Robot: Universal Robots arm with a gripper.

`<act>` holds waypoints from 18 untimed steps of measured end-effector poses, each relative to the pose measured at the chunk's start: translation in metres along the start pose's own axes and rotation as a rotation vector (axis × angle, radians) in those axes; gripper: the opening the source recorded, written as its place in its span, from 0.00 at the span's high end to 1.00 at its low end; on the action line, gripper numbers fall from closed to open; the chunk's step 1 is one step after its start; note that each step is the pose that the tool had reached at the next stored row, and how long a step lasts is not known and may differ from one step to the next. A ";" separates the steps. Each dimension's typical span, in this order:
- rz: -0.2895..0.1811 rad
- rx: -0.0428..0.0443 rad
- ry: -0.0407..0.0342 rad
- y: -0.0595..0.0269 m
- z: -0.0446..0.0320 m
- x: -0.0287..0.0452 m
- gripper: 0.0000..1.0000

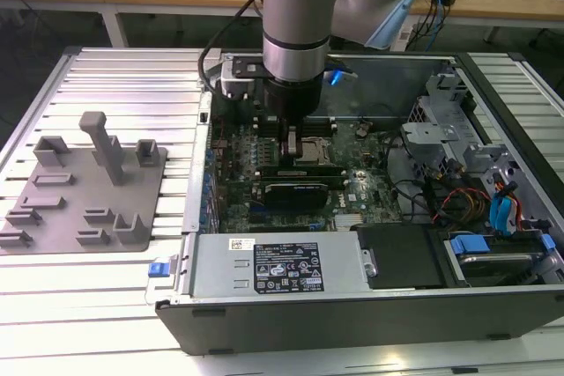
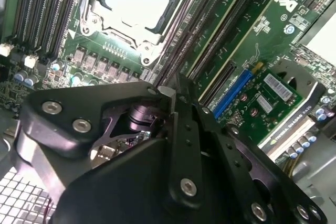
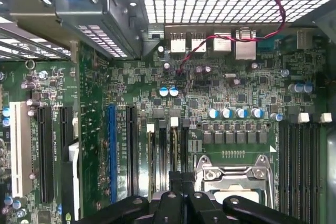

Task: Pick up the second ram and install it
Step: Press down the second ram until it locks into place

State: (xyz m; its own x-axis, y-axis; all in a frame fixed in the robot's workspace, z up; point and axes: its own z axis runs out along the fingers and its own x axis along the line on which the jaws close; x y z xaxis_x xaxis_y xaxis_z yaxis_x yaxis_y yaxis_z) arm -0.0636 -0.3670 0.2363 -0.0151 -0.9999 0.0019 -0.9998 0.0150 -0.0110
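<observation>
claw (image 1: 288, 149) tips hidden – any ram there unseeable

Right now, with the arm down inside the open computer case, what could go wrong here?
1. The gripper sits low over the motherboard, right beside the processor socket; a sideways slip could strike it.
2. Memory slots lie packed together, so pressing off-line might stress the wrong slot.
3. A red cable loops nearby and could snag.

Black printed label (image 1: 289, 267), small white sticker (image 1: 241, 244) beside it on metal cover (image 1: 220, 277), print illegible
</observation>
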 end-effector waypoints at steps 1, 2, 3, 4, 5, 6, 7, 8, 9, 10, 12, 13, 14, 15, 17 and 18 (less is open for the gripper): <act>0.000 0.0000 0.0001 0.0005 0.0014 0.0000 0.92; 0.000 -0.0001 0.0003 0.0006 0.0018 0.0001 0.92; 0.000 -0.0001 -0.0001 0.0006 0.0019 0.0000 0.92; 0.000 -0.0003 0.0000 0.0007 0.0040 0.0000 0.92; 0.000 -0.0002 0.0001 0.0007 0.0043 0.0001 0.92; 0.000 0.0000 -0.0003 0.0007 0.0047 0.0000 0.92; 0.000 -0.0002 0.0000 0.0007 0.0056 0.0000 0.92; 0.000 -0.0003 0.0002 0.0007 0.0059 0.0001 0.92; 0.000 -0.0002 0.0002 0.0007 0.0060 0.0001 0.92; 0.000 -0.0002 0.0000 0.0007 0.0061 0.0001 0.92; 0.000 -0.0001 0.0000 0.0007 0.0063 0.0000 0.92; 0.000 -0.0001 0.0000 0.0007 0.0076 0.0000 0.92; 0.000 -0.0002 0.0002 0.0007 0.0076 0.0001 0.92; 0.000 -0.0001 -0.0001 0.0007 0.0079 0.0000 0.92; 0.000 0.0006 -0.0012 0.0005 0.0030 -0.0001 0.92; 0.000 0.0000 -0.0004 0.0006 -0.0007 0.0000 0.92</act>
State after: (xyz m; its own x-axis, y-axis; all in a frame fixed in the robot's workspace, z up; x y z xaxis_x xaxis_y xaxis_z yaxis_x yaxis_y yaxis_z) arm -0.0642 -0.3669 0.2370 -0.0152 -0.9999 0.0016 -0.9998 0.0152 -0.0111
